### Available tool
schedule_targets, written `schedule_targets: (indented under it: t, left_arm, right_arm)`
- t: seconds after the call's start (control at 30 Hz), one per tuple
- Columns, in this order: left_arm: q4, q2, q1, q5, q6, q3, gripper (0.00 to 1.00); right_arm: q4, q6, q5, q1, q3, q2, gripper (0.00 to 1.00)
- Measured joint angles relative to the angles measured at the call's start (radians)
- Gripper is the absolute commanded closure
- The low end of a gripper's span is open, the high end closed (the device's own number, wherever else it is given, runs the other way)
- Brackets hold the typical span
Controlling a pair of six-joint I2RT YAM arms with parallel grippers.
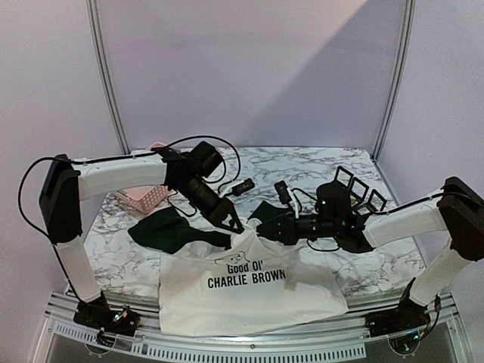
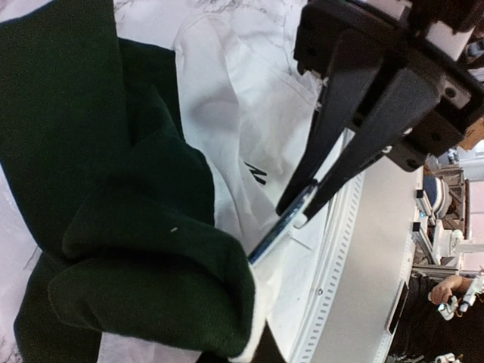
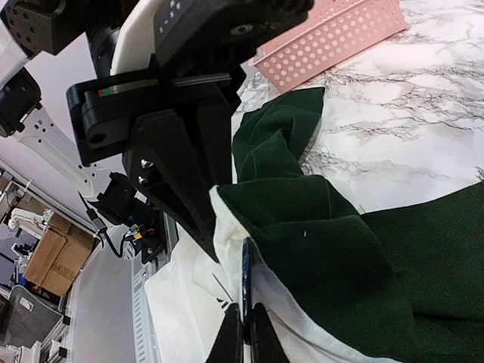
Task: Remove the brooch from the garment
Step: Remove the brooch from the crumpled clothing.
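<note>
Right gripper (image 3: 246,318) up close, jaws pressed together on the lower end of the brooch (image 3: 246,276)!
That brooch shows as a thin dark blue sliver, seen edge-on, at the white edge of the garment (image 1: 249,295), just beside a bunched dark green sleeve (image 3: 325,272). Left gripper (image 2: 296,210) comes in from the other side, jaws closed to a point and pinching the white cloth beside the blue sliver. Both grippers meet tip to tip at the shirt's top edge, just above the black "CHARLIE BROWN" print. Shirt lies print-up on the marble bench (image 1: 318,162), hem at the near edge. Pink perforated basket (image 1: 144,198) sits behind the left arm, well apart from the grip.
</note>
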Motion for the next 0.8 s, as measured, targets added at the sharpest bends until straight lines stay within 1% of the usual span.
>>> schedule_targets:
  t: [0.53, 0.8]
  left_arm:
    - [0.021, 0.000, 0.002, -0.005, -0.014, 0.000, 1.00]
    - [0.039, 0.000, 0.013, -0.006, -0.032, 0.000, 1.00]
  right_arm:
    - [-0.146, -0.077, 0.087, 0.009, 0.039, -0.017, 1.00]
    - [-0.159, -0.086, 0.106, 0.011, 0.036, -0.021, 1.00]
